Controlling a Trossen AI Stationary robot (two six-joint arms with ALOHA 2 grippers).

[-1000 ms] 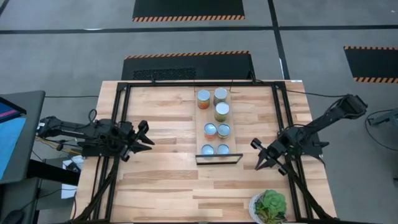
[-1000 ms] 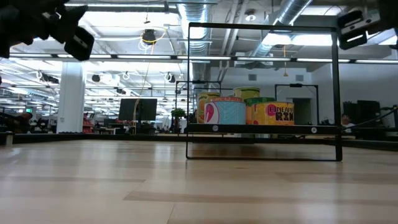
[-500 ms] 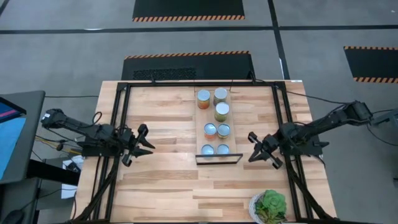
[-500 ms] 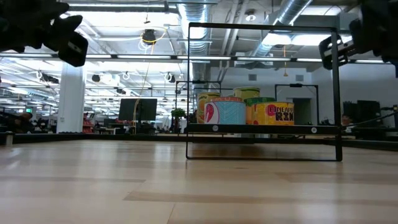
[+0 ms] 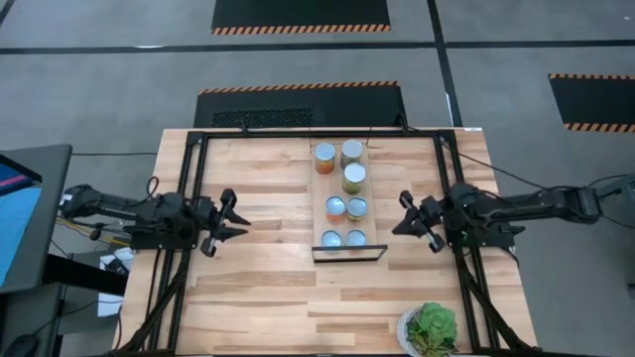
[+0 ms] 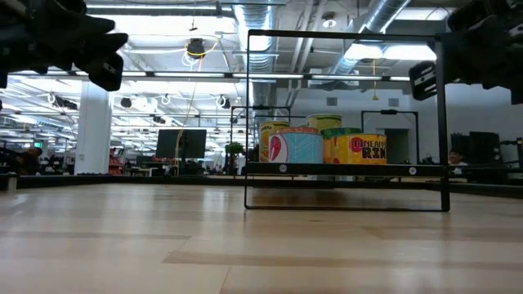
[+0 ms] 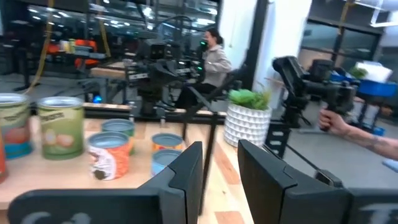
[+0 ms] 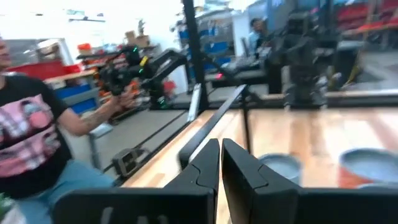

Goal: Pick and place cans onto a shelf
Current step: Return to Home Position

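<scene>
Seven cans with silver tops stand on the pale-wood shelf (image 5: 369,198) at mid-table, among them an orange one (image 5: 324,158) and a green one (image 5: 354,178). The shelf's black bracket end (image 5: 349,254) faces the near edge. The low view shows the cans (image 6: 294,147) raised on the shelf. My left gripper (image 5: 234,218) hovers open to the left of the shelf, pointing at it, and touches nothing. My right gripper (image 5: 401,216) hovers shut to the right of the shelf, pointing at it, and is empty. Both are above the table in the low view.
A leafy plant in a white pot (image 5: 429,329) stands at the near right corner. A black metal frame (image 5: 193,198) runs along the table's sides. People sit around the table; a hand (image 7: 339,121) and an arm holding the end of a black robot arm show in the wrist views.
My right gripper has moved toward the table's far edge and left, toward the shelf, and has come down a little as its arm stretched out. My left gripper has shifted slightly right toward the shelf. The cans and shelf have stayed put.
</scene>
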